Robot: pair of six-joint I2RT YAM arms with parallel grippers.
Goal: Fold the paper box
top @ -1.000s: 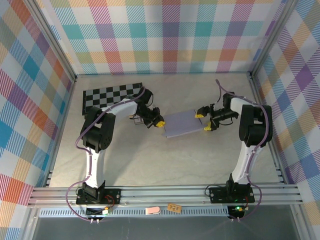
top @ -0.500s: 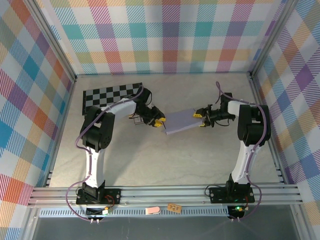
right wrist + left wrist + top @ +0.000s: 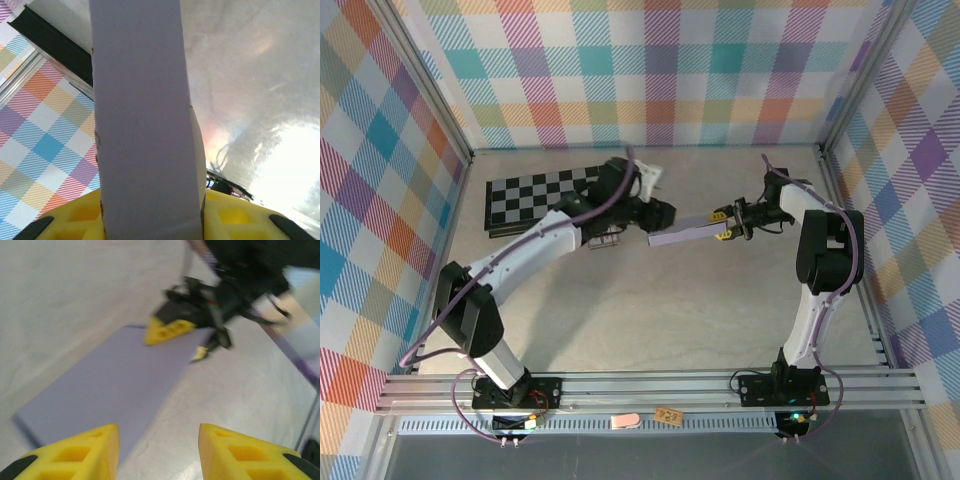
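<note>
Box pinched at its right end by the right gripper, mid-table.
The left wrist view was blurred, and the left gripper hung spread by the box's other end. In the right wrist view the plain lavender card rose as a strip, hiding the gap between the fingers. The checkerboard lay to its left.

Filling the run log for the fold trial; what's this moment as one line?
paper box: folded into a box shape | right gripper: shut on its right end | left gripper: jaws open, holding nothing
</note>
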